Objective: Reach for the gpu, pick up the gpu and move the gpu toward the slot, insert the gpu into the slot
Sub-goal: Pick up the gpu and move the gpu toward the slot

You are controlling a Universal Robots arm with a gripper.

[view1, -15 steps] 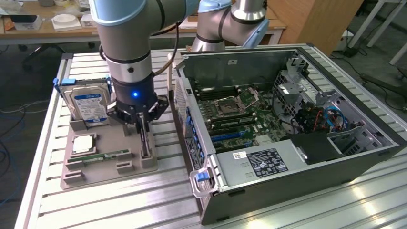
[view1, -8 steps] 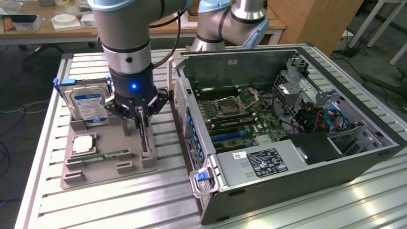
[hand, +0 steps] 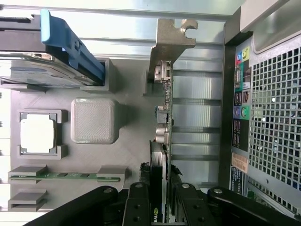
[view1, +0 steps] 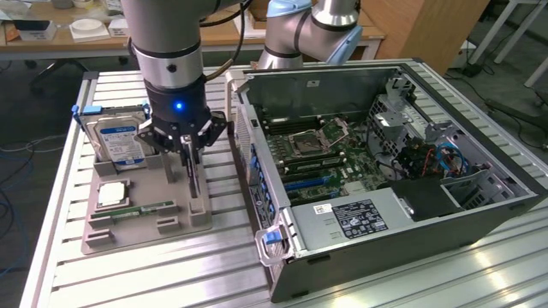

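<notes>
Black gripper [hand: 160, 190] is clamping thin dark gpu card [hand: 162, 129] w/ pale metal bracket, jaws nearly shut; card's standing upright in grey plastic tray [hand: 129, 157].

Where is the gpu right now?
On the exterior view's left, upright at the grey tray between the hard drive and the case: the gpu, in the end effector.

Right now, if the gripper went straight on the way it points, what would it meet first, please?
The gpu: the gripper points straight down over it as it stands on edge in the grey holder. Whether they already touch is unclear.
</notes>
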